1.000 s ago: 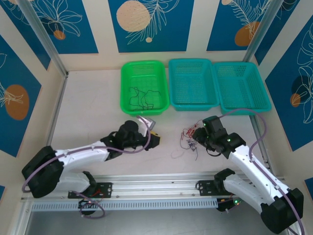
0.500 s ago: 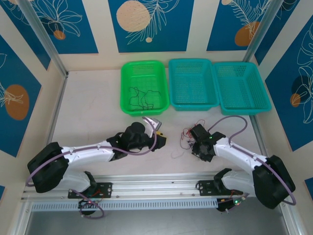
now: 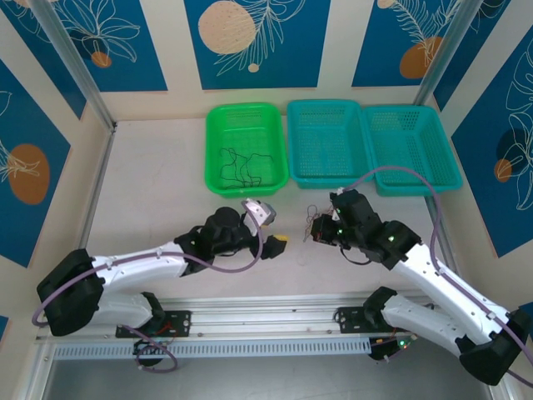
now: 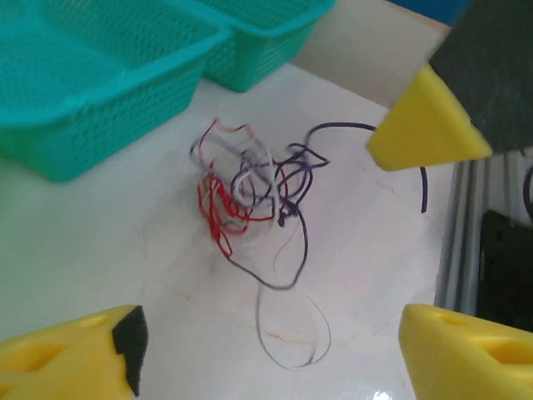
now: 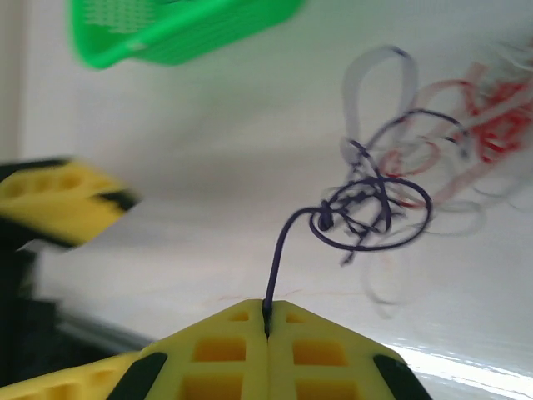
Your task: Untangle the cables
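Cables [image 4: 250,187] look featherlight and floppy, right pincer [image 5: 266,310] clamped on the purple-blue strand [image 5: 280,250] at bottom centre, left pincer [image 4: 266,354] spread apart — I'd grab stray ends, tug gently.

Green basket [image 3: 241,107] beside teal baskets [image 3: 328,104]

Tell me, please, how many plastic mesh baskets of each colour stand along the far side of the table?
Green plastic mesh basket: 1
Teal plastic mesh baskets: 2
Total: 3
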You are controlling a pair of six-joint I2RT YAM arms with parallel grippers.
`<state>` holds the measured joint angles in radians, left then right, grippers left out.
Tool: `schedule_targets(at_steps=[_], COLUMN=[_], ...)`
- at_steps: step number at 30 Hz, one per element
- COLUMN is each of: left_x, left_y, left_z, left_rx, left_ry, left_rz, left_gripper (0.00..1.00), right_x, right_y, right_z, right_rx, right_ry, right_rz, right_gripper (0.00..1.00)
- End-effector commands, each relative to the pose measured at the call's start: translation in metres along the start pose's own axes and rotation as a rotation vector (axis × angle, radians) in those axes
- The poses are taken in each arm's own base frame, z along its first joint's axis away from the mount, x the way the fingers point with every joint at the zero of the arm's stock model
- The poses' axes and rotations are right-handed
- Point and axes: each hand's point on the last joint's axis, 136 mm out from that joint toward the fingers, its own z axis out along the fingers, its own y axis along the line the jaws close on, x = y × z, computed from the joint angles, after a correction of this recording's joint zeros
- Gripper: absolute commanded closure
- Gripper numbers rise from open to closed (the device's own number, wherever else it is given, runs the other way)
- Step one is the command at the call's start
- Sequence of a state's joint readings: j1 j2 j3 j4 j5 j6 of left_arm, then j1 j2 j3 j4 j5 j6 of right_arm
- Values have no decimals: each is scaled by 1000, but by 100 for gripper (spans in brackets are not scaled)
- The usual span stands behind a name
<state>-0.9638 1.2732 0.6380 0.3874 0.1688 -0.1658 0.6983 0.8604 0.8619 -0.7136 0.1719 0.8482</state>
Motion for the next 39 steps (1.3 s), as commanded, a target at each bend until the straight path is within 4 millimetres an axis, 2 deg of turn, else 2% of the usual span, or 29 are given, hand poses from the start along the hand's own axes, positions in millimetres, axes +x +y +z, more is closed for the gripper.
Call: schedule_targets(at_steps=[1,3,7,8,11,13,16,20,23,25,28,31,33,37,39], left_x=[-40,-45,-51,-49,-42,-29,0,44,77,95,111,106,94,53,25], left_y=[-34,-39,-28,-28,-17,-1,19,40,49,53,57,55,52,44,36], left_z=[6,15,37,43,60,68,71,69,67,66,63,54,47,23,5], left_rx=[174,209,163,167,128,62,-27,-113,-152,-167,-181,-176,-173,-173,-165], left_ry=[-117,-126,-157,-155,-134,-106,-66,-22,16,39,50,20,-5,-72,-119], left_rz=[201,237,275,284,248,195,116,-2,-85,-131,-174,-178,-154,-57,8], left_gripper=[11,8,6,9,30,48,63,74,76,75,74,71,65,21,11], right_x=[13,17,26,26,15,-1,-29,-69,-94,-108,-120,-124,-126,-126,-122], right_y=[40,57,84,88,96,94,94,98,110,117,122,123,118,111,111], right_z=[-10,-12,-18,-22,-39,-57,-92,-142,-173,-184,-184,-173,-163,-148,-139], right_rx=[-161,-236,-365,-390,-422,-408,-418,-437,-471,-483,-485,-477,-460,-440,-431], right_ry=[104,141,186,183,116,19,-141,-333,-427,-458,-453,-421,-410,-375,-328], right_rz=[-106,-138,-197,-203,-191,-167,-117,-68,-62,-59,-54,-36,-12,0,-16], right_gripper=[100,100,100,100,100,100,100,100,100,100,100,100,100,100,100])
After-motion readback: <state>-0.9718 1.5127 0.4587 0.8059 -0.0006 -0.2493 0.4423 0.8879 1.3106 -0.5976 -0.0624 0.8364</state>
